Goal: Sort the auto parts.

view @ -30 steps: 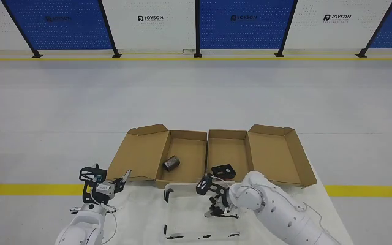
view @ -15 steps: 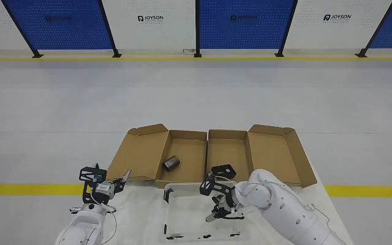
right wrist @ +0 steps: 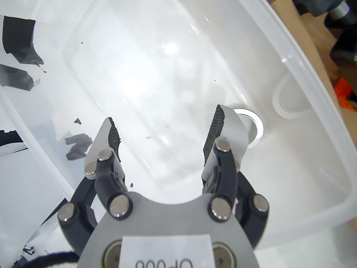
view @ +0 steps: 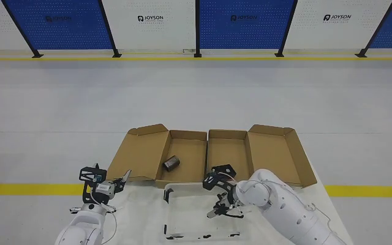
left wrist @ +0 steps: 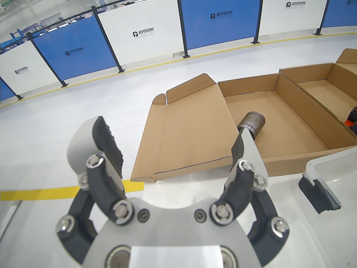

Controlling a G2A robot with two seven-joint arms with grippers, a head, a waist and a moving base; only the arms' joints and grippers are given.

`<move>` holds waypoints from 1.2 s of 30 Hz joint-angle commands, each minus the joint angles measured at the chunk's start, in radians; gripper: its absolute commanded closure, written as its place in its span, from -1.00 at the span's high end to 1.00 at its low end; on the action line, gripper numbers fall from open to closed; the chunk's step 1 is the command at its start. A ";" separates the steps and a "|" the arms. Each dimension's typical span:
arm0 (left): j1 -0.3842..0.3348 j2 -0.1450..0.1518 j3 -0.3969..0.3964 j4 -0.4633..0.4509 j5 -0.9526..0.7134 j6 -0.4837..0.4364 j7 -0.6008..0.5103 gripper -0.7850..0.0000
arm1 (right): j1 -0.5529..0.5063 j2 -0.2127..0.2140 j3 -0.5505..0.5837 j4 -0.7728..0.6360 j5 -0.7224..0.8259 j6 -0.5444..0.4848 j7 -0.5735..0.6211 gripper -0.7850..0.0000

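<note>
**A:** Where is the silver ring (right wrist: 256,132)?
**B:** It lies flat in the clear bin (right wrist: 306,163), just outside the right gripper's (right wrist: 164,118) far finger, toward the cardboard boxes (view: 184,156).
**A:** And the fingers?
**B:** Spread wide and empty. The left gripper (left wrist: 168,129), also wide, sits well off left, so the right looks nearer.

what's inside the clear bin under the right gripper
A silver ring lies on its floor. The right gripper covers part of the silver ring.
</note>
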 commanded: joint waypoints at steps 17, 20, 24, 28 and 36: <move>0.000 0.000 0.000 0.000 0.000 0.000 0.000 1.00 | -0.020 0.018 0.062 0.011 0.017 0.067 0.010 0.80; 0.000 0.000 0.000 0.000 0.000 0.000 0.000 1.00 | -0.016 0.017 0.062 0.019 0.019 0.086 0.014 0.79; 0.000 0.000 0.000 0.000 0.000 0.000 0.000 1.00 | 0.008 0.005 0.037 0.056 0.024 0.108 0.029 0.75; 0.000 0.000 0.000 0.000 0.000 0.000 0.000 1.00 | 0.042 -0.012 0.002 0.099 0.036 0.119 0.034 0.73; 0.000 0.000 0.000 0.000 0.000 0.000 0.000 1.00 | 0.094 -0.047 -0.063 0.148 0.068 0.100 0.046 0.76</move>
